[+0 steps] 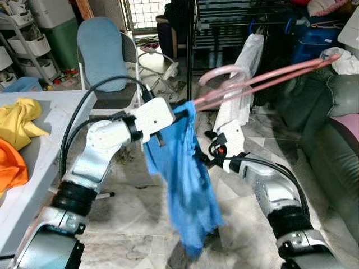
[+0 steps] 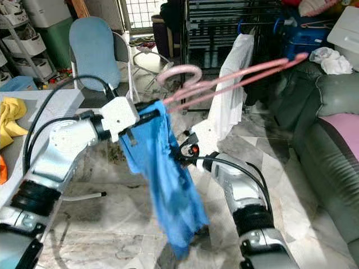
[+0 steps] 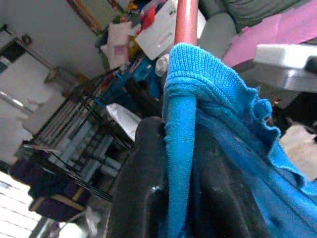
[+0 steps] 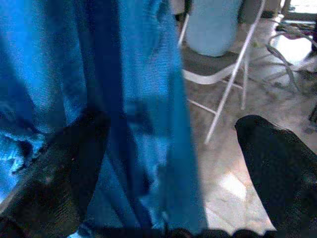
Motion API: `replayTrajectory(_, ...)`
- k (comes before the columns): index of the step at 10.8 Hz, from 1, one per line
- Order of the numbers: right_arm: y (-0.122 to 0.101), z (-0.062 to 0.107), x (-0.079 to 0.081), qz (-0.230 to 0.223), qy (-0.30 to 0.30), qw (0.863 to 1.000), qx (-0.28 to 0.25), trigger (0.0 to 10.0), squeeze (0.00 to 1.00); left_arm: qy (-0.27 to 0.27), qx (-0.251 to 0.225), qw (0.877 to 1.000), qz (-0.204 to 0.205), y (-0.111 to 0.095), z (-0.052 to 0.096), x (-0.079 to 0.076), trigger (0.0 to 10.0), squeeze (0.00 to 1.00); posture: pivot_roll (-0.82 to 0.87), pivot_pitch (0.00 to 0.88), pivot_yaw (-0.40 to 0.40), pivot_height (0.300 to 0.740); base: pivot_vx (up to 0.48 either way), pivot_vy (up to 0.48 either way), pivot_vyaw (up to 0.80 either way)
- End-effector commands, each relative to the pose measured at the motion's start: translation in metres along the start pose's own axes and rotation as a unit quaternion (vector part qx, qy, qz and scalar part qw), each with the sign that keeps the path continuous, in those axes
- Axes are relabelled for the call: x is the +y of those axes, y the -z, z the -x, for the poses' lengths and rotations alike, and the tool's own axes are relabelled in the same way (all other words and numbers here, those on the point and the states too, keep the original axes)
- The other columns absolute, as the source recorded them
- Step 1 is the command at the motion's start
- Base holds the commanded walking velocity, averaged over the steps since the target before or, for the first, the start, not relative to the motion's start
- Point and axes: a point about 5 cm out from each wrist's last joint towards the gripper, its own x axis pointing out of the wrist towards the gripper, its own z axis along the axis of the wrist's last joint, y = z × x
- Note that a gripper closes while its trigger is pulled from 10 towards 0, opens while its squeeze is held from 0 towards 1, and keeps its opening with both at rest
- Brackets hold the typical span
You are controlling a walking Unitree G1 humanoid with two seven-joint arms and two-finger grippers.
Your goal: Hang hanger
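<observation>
My left gripper [image 1: 182,109] is clamped on the pink hanger [image 1: 263,78] at one end, right where the blue garment [image 1: 182,174] is bunched over it. The left wrist view confirms it: blue knit wrapped over the pink bar, my black fingers [image 3: 143,198] pressed in on both. The hanger juts out level from my grip toward the green sofa [image 1: 331,117], its hook curling up just past the cloth, and the garment hangs loose down toward the floor.

My right gripper [image 1: 208,150] sits lower, beside the hanging cloth, its fingers [image 4: 277,163] spread wide with the blue fabric draping across the gap. It grips nothing.

The dark drying rack [image 2: 235,28] stands ahead, beyond the white cloth [image 2: 230,95] hanging off it. As I judge it, the job now is to carry the hook up to a rail, and I hold the hanger close to that hook. I'd keep the left grip firm, rotate the wrist so the hook faces down over the bar, and lower slowly. The right gripper could steady the cloth so it does not slide off the free end.

Yellow and orange clothes [image 1: 17,140] lie on the surface's left edge. No brand, label or writing is legible anywhere.
</observation>
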Motion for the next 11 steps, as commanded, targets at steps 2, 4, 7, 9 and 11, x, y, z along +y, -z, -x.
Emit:
replayTrajectory(2, -0.012, 0.006, 0.001, -0.012, -0.022, 0.999, -0.032, 10.0, 0.00, -0.004, 0.001, 1.000, -0.018, 0.000, 0.000, 0.004, 0.0, 0.00, 0.02, 0.011, 0.067, 0.740, 0.000, 0.000, 0.00)
replayTrajectory(4, -0.006, 0.009, 0.009, -0.006, -0.061, 0.998, -0.016, 10.0, 0.00, -0.017, -0.011, 0.999, -0.026, -0.005, -0.001, 0.008, 0.0, 0.00, 0.02, 0.008, 0.062, 0.740, 0.000, 0.000, 0.00)
replayTrajectory(7, 0.004, 0.002, 0.011, -0.005, -0.045, 0.999, -0.001, 10.0, 0.00, -0.029, -0.055, 0.997, -0.041, -0.030, -0.007, 0.019, 0.0, 0.00, 0.03, 0.003, 0.055, 0.740, 0.000, 0.000, 0.00)
replayTrajectory(9, 0.008, 0.000, 0.006, -0.009, -0.013, 1.000, 0.001, 10.0, 0.00, -0.049, -0.079, 0.995, -0.044, -0.045, -0.006, 0.030, 0.0, 0.00, 0.03, 0.004, 0.050, 0.740, 0.000, 0.000, 0.00)
replayTrajectory(11, 0.010, 0.003, 0.003, -0.008, -0.006, 1.000, 0.003, 10.0, 0.00, -0.073, -0.073, 0.993, -0.057, -0.047, 0.001, 0.044, 0.0, 0.00, 0.03, 0.005, 0.050, 0.740, 0.000, 0.000, 0.00)
